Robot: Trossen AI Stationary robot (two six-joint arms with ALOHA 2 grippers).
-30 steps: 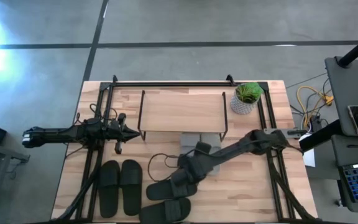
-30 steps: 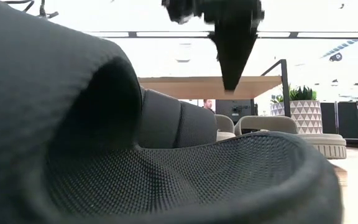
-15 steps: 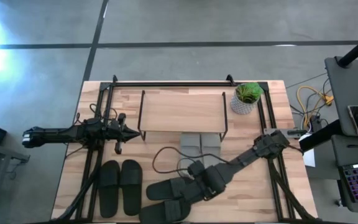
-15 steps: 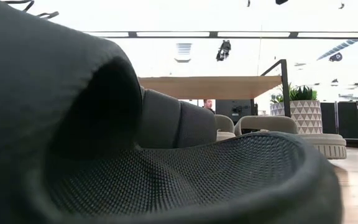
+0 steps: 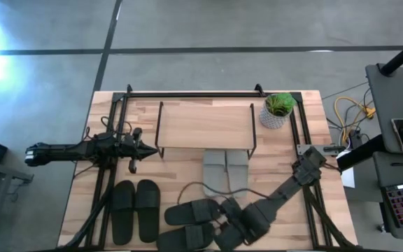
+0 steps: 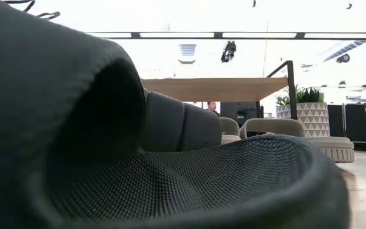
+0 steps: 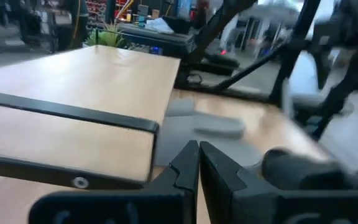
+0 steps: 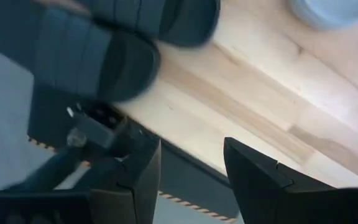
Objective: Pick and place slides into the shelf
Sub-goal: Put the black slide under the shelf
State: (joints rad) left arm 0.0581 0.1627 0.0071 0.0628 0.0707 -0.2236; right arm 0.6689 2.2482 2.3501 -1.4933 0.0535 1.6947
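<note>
Black slides [image 5: 135,210] lie side by side at the table's near left. The dark olive-green slides [image 5: 191,211] lie near the front edge, one [image 6: 170,172] filling the low view. The pale grey slides [image 5: 226,168] rest flat, toes under the shelf [image 5: 205,124], whose wooden top also shows in the low view [image 6: 215,89]. My right gripper [image 5: 224,229] hovers open by the near edge, just right of the olive pair; in its wrist view [image 8: 191,165] the dark slides [image 8: 104,56] lie beyond the fingers. My left gripper [image 5: 144,148] waits shut left of the shelf [image 7: 86,81].
A potted plant [image 5: 278,110] in a white pot stands at the shelf's right end. Black frame bars [image 5: 187,93] run along the table's far edge and down both sides. A loose cable [image 5: 187,187] loops over the table between the slides. Bare wood lies right of the grey slides.
My right arm has swung from above the olive slides, close to the grey pair, toward the table's near edge, and has left the low view. The slides have stayed where they were.
</note>
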